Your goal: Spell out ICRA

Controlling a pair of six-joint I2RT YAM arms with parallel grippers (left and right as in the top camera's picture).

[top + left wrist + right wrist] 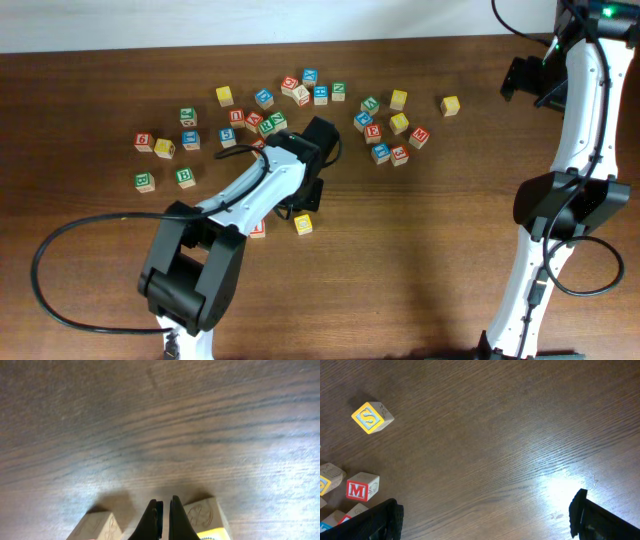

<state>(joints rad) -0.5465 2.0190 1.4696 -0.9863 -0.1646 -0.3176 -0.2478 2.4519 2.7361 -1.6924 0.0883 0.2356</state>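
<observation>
- The left gripper (163,506) is clenched on nothing. Its fingers are pressed together and stand in the gap between the red-faced cube (257,228) and the yellow cube (303,223), just below the middle of the overhead frame.
- These two are judged to be the I and the C, though neither letter can be read.
- Either cube could be knocked or turned if the fingers are swung sideways before being raised, since both cubes flank them closely at the bottom of the left wrist frame.
- The green R and the red A are taken to lie in the scatter of cubes (266,126) across the upper middle of the overhead frame. They cannot be picked out, so a wrong red or green cube could be fetched.
- Closely packed neighbours could be dragged along in a pick there.
- The right gripper (485,521) is spread wide and empty over bare table (420,260). The M cube (357,490) and the S cube (370,416), at the left of its wrist frame, could be bumped by a careless reach.
</observation>
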